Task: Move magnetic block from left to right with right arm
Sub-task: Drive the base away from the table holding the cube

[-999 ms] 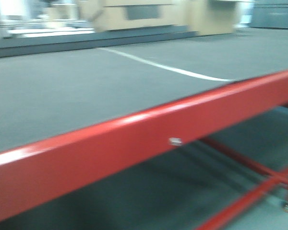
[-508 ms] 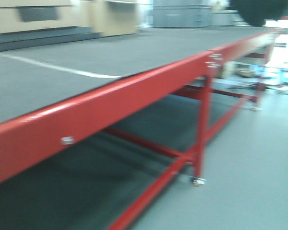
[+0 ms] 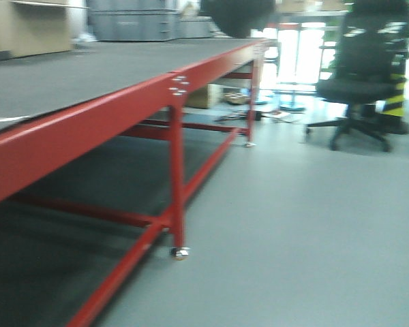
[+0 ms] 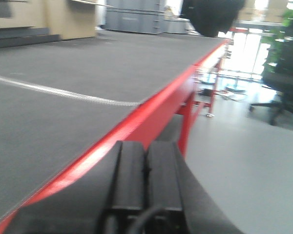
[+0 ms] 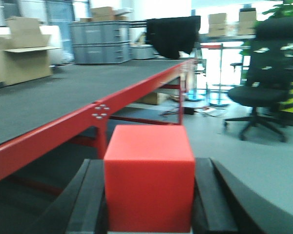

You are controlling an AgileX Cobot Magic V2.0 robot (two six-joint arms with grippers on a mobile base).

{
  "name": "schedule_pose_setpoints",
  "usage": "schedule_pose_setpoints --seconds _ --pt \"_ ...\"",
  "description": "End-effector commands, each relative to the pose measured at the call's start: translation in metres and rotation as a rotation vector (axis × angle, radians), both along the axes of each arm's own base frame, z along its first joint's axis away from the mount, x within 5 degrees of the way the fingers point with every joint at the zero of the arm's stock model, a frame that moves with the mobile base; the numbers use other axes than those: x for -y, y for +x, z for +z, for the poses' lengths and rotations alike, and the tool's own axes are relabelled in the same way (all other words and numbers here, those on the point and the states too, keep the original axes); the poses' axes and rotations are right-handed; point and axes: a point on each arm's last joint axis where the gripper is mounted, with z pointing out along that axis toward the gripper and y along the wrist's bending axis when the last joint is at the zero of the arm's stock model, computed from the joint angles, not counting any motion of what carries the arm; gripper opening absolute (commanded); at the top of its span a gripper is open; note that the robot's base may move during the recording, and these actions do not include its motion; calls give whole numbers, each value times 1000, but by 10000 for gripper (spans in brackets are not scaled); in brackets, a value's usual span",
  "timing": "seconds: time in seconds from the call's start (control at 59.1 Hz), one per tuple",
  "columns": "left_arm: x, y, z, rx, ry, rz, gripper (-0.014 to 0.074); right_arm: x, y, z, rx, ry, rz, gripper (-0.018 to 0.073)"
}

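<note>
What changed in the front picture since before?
The front view swung right: the white line on the grey tabletop slid to the left edge; a red metal table leg and black office chair came into sight. The red table rail stays in front. No grab or release shows. The right fingers hold the bright-red cube.

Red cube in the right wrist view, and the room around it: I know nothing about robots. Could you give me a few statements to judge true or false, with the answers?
1. The right gripper holds the magnetic block between its fingers. True.
2. The left gripper holds a cube too. False: its fingers are pressed together on nothing.
3. A black office chair stands on the floor. True.
4. The table has a blue frame. False: the frame is red, under a dark top.
</note>
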Motion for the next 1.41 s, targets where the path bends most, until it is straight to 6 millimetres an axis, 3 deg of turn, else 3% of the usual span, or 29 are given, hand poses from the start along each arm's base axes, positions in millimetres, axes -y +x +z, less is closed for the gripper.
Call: schedule_pose_setpoints --seconds 0.0,1.388 --pt "0 -1 5 90 -7 -6 -116 1 -2 16 105 4 -15 130" --pt "0 -1 5 90 -7 -6 -116 1 -2 16 105 4 -15 130"
